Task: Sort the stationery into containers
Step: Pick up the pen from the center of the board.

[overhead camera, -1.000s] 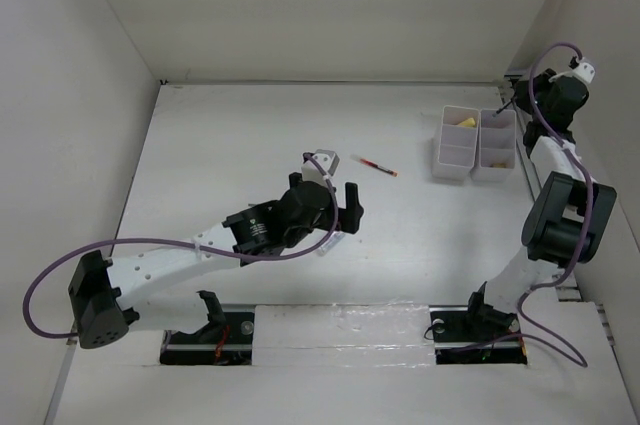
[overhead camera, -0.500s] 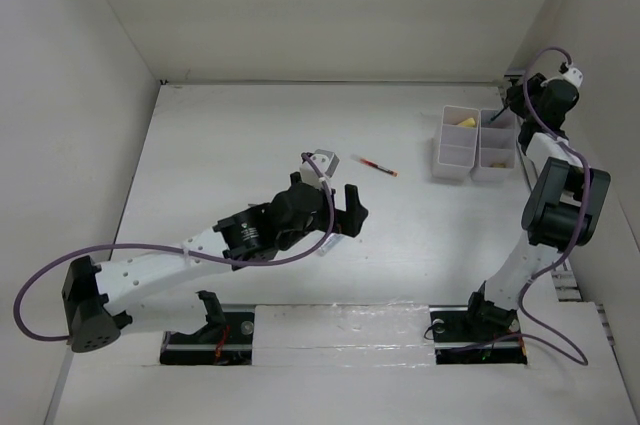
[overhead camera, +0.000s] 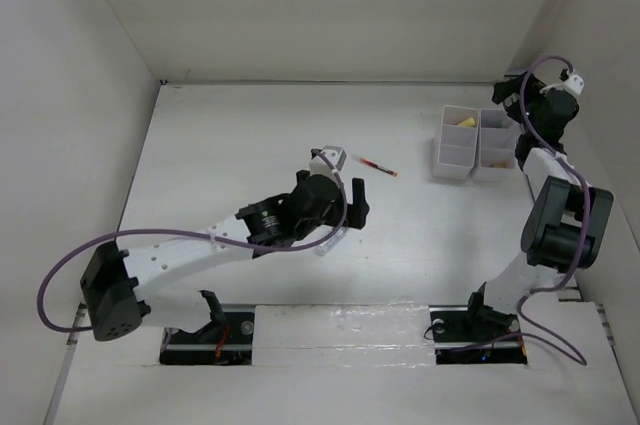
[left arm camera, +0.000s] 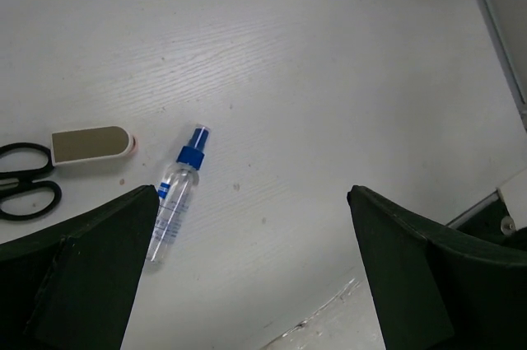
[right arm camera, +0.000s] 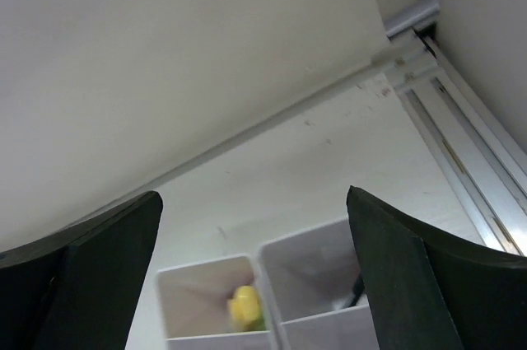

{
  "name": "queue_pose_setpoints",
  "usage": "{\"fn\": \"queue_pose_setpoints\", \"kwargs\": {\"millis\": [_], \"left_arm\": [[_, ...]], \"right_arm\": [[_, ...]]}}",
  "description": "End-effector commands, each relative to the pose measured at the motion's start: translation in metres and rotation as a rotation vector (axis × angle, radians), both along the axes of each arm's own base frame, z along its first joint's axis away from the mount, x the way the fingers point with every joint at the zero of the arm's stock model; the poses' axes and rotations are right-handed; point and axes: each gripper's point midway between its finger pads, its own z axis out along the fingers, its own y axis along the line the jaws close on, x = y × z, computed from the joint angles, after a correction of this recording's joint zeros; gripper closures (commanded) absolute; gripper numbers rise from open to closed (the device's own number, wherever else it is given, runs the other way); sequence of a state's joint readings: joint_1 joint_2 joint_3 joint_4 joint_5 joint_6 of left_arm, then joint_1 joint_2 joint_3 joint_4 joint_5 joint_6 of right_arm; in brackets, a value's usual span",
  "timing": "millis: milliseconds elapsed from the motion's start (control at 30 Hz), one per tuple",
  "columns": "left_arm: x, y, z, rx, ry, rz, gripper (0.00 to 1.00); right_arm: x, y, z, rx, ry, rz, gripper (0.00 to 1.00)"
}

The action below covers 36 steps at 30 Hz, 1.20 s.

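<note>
Left gripper (left arm camera: 249,202) hangs spread and empty over the middle of the table (left arm camera: 346,103), above the blue-capped bottle (left arm camera: 177,206), eraser block (left arm camera: 90,145) and scissors (left arm camera: 29,179). Right gripper (right arm camera: 254,193), likewise spread and empty, hovers over two bins (overhead camera: 455,158) near the far right corner. One bin holds a yellow highlighter (right arm camera: 244,305).

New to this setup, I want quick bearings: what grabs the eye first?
The left gripper, jaws wide, hangs over a blue-capped bottle at mid-table, a red pen beyond. At the far right, the right gripper hovers open above two white bins, one holding something yellow.
</note>
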<state>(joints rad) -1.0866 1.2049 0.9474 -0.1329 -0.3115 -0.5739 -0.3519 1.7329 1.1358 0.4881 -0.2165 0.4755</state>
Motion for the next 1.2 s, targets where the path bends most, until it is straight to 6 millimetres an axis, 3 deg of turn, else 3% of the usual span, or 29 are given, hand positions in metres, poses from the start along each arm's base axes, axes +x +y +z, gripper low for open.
{"fn": "queue_pose_setpoints", "kwargs": {"millis": [0, 100, 133, 167, 200, 233, 267, 333, 367, 400, 433, 467, 533, 567, 600, 667, 700, 733, 800, 833, 967, 1000, 1067, 1167], "left_arm": [[0.023, -0.017, 0.019, -0.040, 0.030, 0.074, 0.00], [0.037, -0.026, 0.017, -0.016, 0.053, 0.147, 0.00], [0.042, -0.032, 0.005, 0.010, 0.078, 0.168, 0.00], [0.050, -0.037, 0.014, -0.024, 0.097, 0.203, 0.00], [0.056, -0.040, 0.012, -0.027, 0.113, 0.224, 0.00], [0.068, -0.042, -0.004, -0.007, 0.147, 0.265, 0.00], [0.077, -0.048, 0.005, -0.037, 0.158, 0.292, 0.00], [0.088, -0.043, -0.006, -0.035, 0.223, 0.396, 0.00], [0.096, -0.043, -0.019, -0.012, 0.238, 0.433, 0.00], [0.103, -0.041, -0.014, -0.018, 0.244, 0.470, 0.00], [0.105, -0.040, -0.016, -0.023, 0.251, 0.498, 0.00], [0.105, -0.039, -0.016, -0.049, 0.268, 0.534, 0.00], [0.110, -0.033, -0.019, -0.068, 0.273, 0.582, 0.00], [0.112, -0.027, -0.015, -0.084, 0.274, 0.598, 0.00], [0.114, -0.019, -0.007, -0.110, 0.273, 0.616, 0.00], [0.118, -0.003, -0.001, -0.137, 0.263, 0.640, 0.00], [0.121, 0.000, -0.001, -0.139, 0.262, 0.651, 0.00], [0.119, 0.010, 0.005, -0.149, 0.258, 0.660, 0.00], [0.121, 0.028, 0.012, -0.147, 0.243, 0.686, 0.00], [0.123, 0.045, 0.023, -0.161, 0.221, 0.711, 0.00], [0.124, 0.088, 0.017, -0.151, 0.238, 0.749, 0.00], [0.124, 0.093, 0.018, -0.142, 0.231, 0.738, 0.00], [0.122, 0.098, 0.030, -0.156, 0.205, 0.714, 0.00], [0.120, 0.099, 0.034, -0.123, 0.172, 0.666, 0.00]], "right_arm": [[-0.010, 0.047, 0.093, -0.083, -0.229, 0.079, 0.00], [-0.016, 0.072, 0.122, -0.140, -0.230, 0.114, 0.00], [-0.020, 0.079, 0.117, -0.128, -0.193, 0.120, 0.00], [-0.025, 0.088, 0.126, -0.129, -0.205, 0.130, 0.00], [-0.039, 0.091, 0.135, -0.135, -0.227, 0.129, 0.00], [-0.046, 0.099, 0.132, -0.128, -0.205, 0.144, 0.00], [-0.053, 0.107, 0.138, -0.124, -0.199, 0.138, 0.00], [-0.069, 0.121, 0.148, -0.175, -0.184, 0.161, 0.00], [-0.073, 0.128, 0.127, -0.180, -0.082, 0.187, 0.00], [-0.077, 0.148, 0.122, -0.196, -0.044, 0.263, 0.00], [-0.072, 0.156, 0.115, -0.213, 0.008, 0.291, 0.00], [-0.076, 0.165, 0.091, -0.253, 0.100, 0.345, 0.00], [-0.076, 0.195, 0.072, -0.292, 0.166, 0.456, 0.00], [-0.075, 0.205, 0.045, -0.321, 0.243, 0.514, 0.00], [-0.076, 0.218, 0.033, -0.336, 0.269, 0.573, 0.00], [-0.086, 0.272, 0.000, -0.406, 0.352, 0.758, 0.01], [-0.084, 0.272, -0.010, -0.426, 0.377, 0.772, 0.01], [-0.088, 0.292, -0.021, -0.471, 0.393, 0.808, 0.01], [-0.090, 0.304, -0.048, -0.514, 0.454, 0.837, 0.01], [-0.091, 0.309, -0.052, -0.528, 0.458, 0.853, 0.01], [-0.094, 0.317, -0.081, -0.525, 0.492, 0.902, 0.01], [-0.092, 0.317, -0.085, -0.534, 0.508, 0.910, 0.01], [-0.099, 0.318, -0.114, -0.552, 0.611, 0.956, 0.03], [-0.096, 0.321, -0.132, -0.552, 0.662, 0.994, 0.04]]}}
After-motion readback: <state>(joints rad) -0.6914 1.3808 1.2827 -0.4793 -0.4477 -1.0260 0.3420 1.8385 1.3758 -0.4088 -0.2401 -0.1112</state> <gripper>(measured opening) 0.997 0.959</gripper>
